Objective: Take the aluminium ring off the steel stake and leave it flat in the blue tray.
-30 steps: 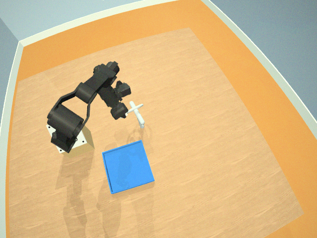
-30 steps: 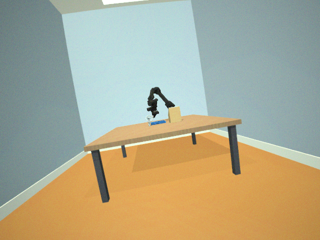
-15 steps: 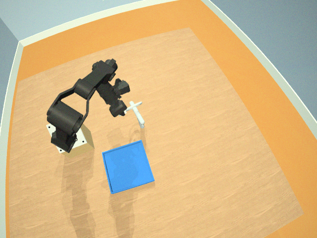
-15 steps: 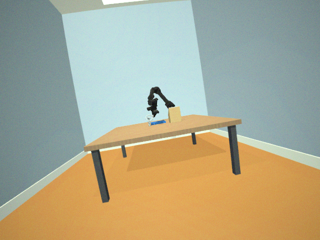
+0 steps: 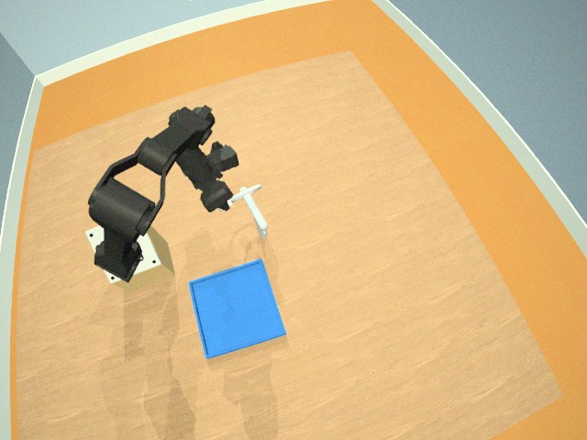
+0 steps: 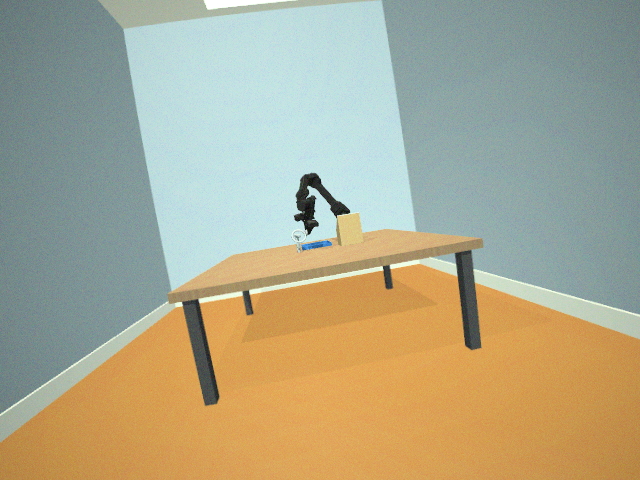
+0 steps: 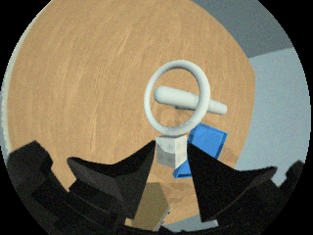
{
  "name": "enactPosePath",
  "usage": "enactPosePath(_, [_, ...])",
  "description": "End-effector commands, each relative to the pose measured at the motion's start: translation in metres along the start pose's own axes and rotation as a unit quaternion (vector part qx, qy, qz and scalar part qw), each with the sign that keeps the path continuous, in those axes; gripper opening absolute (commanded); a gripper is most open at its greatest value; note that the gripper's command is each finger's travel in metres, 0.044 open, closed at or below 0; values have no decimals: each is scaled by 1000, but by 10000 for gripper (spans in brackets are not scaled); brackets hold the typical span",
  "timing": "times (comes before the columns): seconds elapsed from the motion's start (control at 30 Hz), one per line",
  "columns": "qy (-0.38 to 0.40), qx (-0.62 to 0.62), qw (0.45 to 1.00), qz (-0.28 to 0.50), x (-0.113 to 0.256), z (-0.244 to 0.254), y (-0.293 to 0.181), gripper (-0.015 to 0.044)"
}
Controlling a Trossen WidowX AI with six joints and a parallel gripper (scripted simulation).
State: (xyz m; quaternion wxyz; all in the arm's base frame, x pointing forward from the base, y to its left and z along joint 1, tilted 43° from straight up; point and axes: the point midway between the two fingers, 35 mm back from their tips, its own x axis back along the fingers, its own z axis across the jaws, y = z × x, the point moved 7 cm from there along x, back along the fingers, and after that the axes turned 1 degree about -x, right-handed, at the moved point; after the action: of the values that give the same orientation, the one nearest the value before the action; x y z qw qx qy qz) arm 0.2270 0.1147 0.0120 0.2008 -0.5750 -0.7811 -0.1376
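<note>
While the tool [image 5: 228, 204] [image 6: 309, 233] [image 7: 171, 143] grips its blocky tab [image 5: 230, 203] [image 7: 168, 152], smooth round ring [image 5: 255, 188] [image 6: 292, 236] [image 7: 205, 93], wood-grained table [image 5: 379, 236] [image 6: 372, 252] [image 7: 73, 98]

Top view: pedestal [image 5: 163, 265] [image 6: 349, 229] [image 7: 149, 206] left of stake [image 5: 262, 232] [image 6: 298, 247] [image 7: 217, 107] | tray [image 5: 241, 307] [image 6: 316, 245] [image 7: 208, 139] before stake | both on table [image 5: 379, 236] [image 6: 361, 254] [image 7: 98, 73] | ring [image 5: 256, 188] [image 6: 292, 236] [image 7: 148, 98] around cross-bar [image 5: 254, 211] [image 6: 297, 237] [image 7: 171, 95]

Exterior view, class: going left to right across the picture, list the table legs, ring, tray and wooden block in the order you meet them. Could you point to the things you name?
Front left leg [image 6: 200, 356] → rear left leg [image 6: 248, 303] → ring [image 5: 256, 188] [image 6: 292, 236] [image 7: 148, 98] → tray [image 5: 237, 307] [image 6: 316, 244] [image 7: 210, 139] → wooden block [image 5: 165, 256] [image 6: 349, 228] [image 7: 152, 201] → rear right leg [image 6: 387, 277] → front right leg [image 6: 468, 304]
</note>
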Motion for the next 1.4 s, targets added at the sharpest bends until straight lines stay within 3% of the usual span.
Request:
enactPosePath(0.0, [0, -2, 1000, -1, 2, 4, 0, 0])
enactPosePath(1.37, [1, -3, 1000, -1, 12, 30, 3, 0])
